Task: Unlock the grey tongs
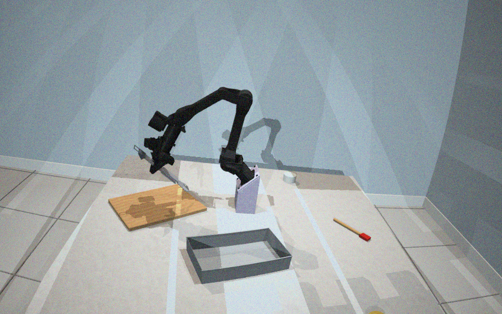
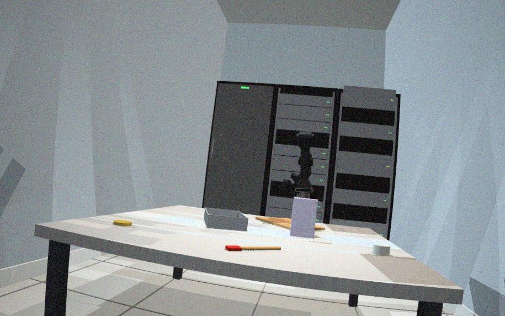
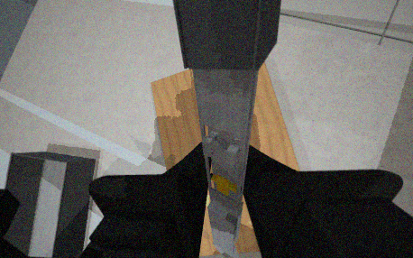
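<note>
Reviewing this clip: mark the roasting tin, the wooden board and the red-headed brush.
roasting tin [image 1: 244, 270] [image 2: 227, 224]: top, exterior; outer side wall
wooden board [image 1: 147, 218] [image 3: 272, 117]: top, wrist; upper face
red-headed brush [image 1: 347, 226] [image 2: 262, 248]: top, exterior; handle

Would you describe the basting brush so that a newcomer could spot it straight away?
On the pale table, find the grey roasting tin. In the top view, the brush lies to its right, flat and slanting. Its slim wooden handle and bright red head set it apart from the white round thing and the yellow disc.
</note>
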`<state>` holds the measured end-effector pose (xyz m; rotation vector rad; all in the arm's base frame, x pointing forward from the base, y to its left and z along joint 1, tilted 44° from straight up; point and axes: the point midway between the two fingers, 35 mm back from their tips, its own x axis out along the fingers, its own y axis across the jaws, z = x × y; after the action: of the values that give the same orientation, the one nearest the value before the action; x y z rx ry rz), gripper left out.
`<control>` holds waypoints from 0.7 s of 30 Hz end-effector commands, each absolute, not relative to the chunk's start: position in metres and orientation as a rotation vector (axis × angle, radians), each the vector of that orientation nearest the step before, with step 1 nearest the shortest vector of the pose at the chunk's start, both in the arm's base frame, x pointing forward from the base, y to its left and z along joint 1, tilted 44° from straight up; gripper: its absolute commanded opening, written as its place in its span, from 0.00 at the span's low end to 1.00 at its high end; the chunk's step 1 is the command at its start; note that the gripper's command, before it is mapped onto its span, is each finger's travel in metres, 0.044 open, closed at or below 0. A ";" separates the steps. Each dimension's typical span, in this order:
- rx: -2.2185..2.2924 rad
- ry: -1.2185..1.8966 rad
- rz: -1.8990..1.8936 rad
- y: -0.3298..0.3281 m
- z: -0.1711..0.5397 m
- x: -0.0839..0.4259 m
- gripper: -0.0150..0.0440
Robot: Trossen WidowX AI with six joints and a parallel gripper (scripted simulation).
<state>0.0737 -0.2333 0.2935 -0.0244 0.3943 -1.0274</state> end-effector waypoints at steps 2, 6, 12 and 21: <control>-0.001 0.460 -1.039 -0.236 0.295 0.076 0.00; 0.031 0.534 -1.047 -0.239 0.291 0.079 0.00; 0.063 0.654 -1.055 -0.241 0.286 0.082 0.00; 0.072 0.853 -1.059 -0.241 0.280 0.087 0.00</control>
<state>0.0860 -0.2420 0.2767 0.0881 0.8049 -1.0559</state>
